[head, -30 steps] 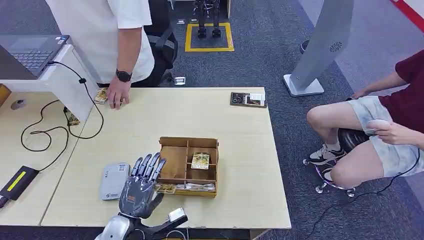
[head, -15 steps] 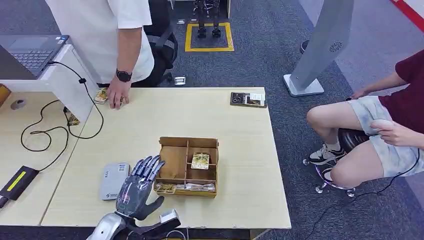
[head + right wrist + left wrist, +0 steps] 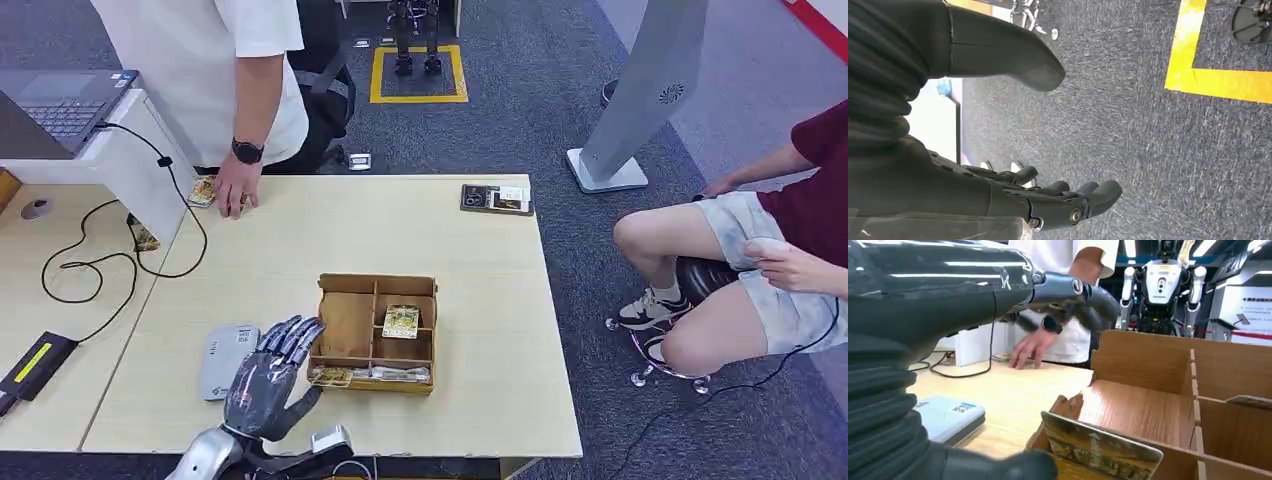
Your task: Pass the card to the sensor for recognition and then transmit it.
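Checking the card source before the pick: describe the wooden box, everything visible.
The wooden box is a low, open-topped brown tray split by thin dividers into compartments. It sits flat on the table. One card lies in a right-hand compartment, more cards in the front slot. The left hand hovers at its left front corner.

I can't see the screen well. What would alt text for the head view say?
The robot's grey left hand, fingers spread, hovers over a pale wooden table between a flat grey sensor box and a brown wooden compartment tray holding cards. Two people are nearby.
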Controlling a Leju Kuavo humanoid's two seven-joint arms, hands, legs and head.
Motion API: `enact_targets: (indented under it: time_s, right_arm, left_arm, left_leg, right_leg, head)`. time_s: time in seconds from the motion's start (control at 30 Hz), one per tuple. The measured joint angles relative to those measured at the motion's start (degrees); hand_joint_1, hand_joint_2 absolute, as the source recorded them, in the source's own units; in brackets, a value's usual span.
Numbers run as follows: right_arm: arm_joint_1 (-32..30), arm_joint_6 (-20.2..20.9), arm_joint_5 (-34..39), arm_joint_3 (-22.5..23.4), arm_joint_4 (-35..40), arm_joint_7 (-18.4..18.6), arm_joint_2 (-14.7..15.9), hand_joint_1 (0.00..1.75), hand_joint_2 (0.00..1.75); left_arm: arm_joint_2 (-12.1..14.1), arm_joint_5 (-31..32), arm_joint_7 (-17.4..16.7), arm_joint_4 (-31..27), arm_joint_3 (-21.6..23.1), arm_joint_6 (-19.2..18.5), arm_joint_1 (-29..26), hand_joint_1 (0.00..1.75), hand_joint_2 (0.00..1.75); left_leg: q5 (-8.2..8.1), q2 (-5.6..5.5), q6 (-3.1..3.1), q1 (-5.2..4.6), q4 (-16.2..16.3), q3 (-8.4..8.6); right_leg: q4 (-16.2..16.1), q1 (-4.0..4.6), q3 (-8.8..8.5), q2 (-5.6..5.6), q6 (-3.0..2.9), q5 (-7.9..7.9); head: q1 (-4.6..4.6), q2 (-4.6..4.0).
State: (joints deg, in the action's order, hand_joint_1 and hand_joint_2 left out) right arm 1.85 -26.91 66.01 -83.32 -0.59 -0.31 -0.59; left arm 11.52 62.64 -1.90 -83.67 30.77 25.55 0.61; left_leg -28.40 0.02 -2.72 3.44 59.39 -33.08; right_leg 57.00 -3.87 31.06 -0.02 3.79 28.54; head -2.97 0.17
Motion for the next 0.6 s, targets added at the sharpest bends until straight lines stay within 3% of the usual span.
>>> enact_targets:
  time_s: [0.27,0.6]
  right_arm:
    - [0.0,0.1,-0.6,0.0,0.0,-0.4,0.3,0.00,1.75]
    - [0.0,0.0,-0.8,0.0,0.0,-0.7,0.7,0.00,1.75]
  left_arm:
    - [1.3,-0.3,2.3,0.0,0.0,1.1,-0.4,1.75,1.75]
    - [3.2,-1.2,3.3,0.2,0.6,-2.4,-0.4,1.75,1.75]
  left_leg:
    - [0.00,0.00,0.00,0.00,0.0,0.00]
    - [0.00,0.00,0.00,0.00,0.0,0.00]
  right_leg:
    - [0.0,0.00,0.01,0.00,0.00,0.00]
    - [0.0,0.00,0.01,0.00,0.00,0.00]
  head:
    - [0.00,0.00]
    - [0.00,0.00]
